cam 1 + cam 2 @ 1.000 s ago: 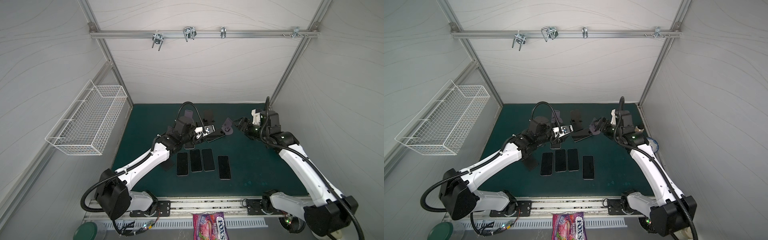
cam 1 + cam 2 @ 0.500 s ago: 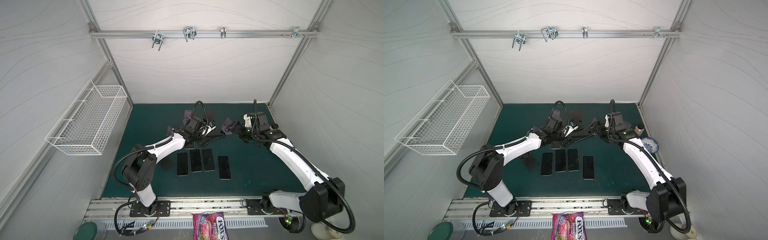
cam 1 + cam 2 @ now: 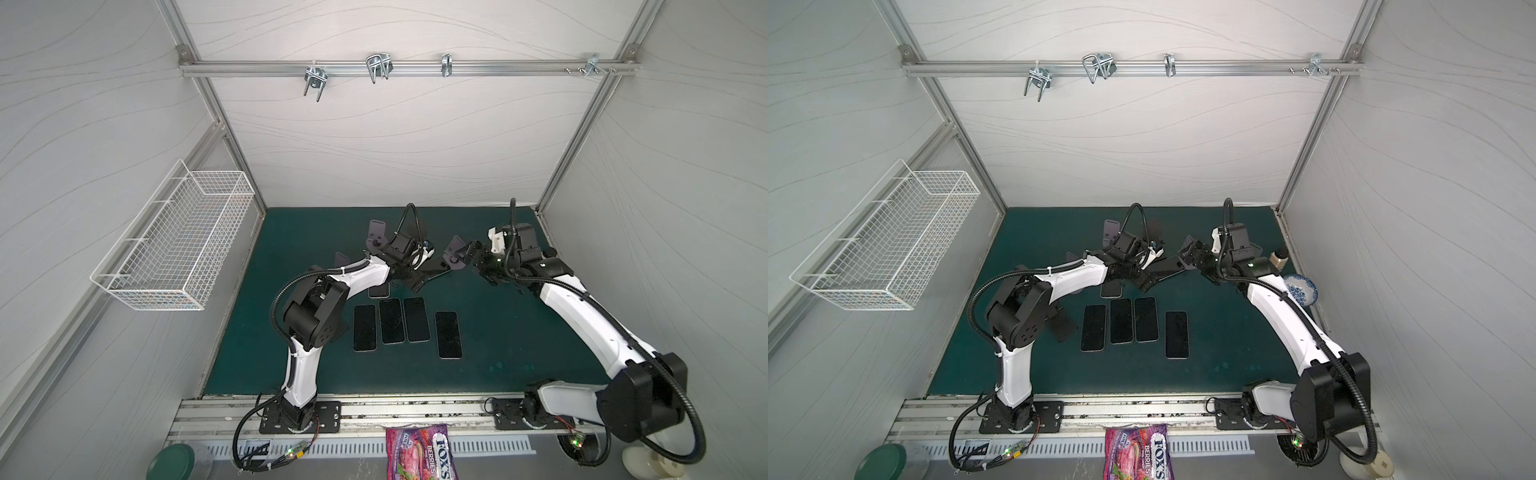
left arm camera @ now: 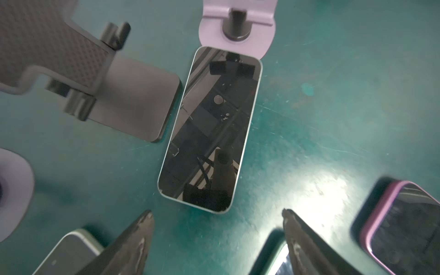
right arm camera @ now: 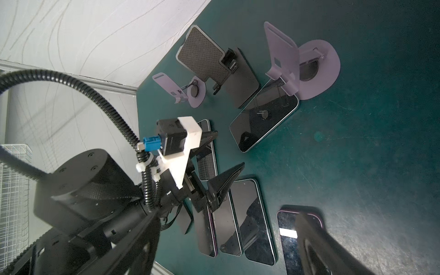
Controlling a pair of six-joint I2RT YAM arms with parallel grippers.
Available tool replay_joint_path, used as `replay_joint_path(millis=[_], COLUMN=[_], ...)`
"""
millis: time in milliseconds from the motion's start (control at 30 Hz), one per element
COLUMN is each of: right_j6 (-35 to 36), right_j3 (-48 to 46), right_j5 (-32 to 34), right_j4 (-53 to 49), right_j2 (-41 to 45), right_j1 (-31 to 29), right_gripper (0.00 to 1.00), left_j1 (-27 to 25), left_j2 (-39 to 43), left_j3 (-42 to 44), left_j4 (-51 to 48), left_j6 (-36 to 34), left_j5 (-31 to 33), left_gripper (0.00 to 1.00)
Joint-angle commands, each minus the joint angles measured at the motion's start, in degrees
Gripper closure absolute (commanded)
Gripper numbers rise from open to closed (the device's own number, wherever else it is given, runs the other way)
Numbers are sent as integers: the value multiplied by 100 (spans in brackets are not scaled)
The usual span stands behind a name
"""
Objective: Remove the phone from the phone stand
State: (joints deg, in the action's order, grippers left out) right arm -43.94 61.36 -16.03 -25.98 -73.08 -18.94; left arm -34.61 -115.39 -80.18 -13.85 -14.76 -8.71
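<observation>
Left gripper (image 4: 216,211) spread wide above flat phone (image 4: 209,128), holding nothing, right gripper (image 5: 227,215) also wide, empty

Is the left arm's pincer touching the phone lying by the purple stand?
Apart. The left wrist view shows green mat between the phone and both fingertips of the open left gripper.

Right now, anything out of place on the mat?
One phone lies flat but skewed, out of line with the row of four phones, one end right at the base of the lilac stand. No spill or damage shows.
</observation>
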Motion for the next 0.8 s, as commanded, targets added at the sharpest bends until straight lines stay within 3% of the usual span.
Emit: replay_joint_path(millis=[0,767], right_j6=[23,-71], right_j3=[-78,-125], right_j5=[-143,-366], right_j4=[74,142], right_j2=[-28,-132], right_j1=[33,38], right_gripper=[10,10], left_j1=[69,118], left_j2=[-225,-1077], left_j3=[-397,-1243], left_j4=[-22,-746], left_j6=[199,106], left_j5=[-17,27], left_gripper=[14,14])
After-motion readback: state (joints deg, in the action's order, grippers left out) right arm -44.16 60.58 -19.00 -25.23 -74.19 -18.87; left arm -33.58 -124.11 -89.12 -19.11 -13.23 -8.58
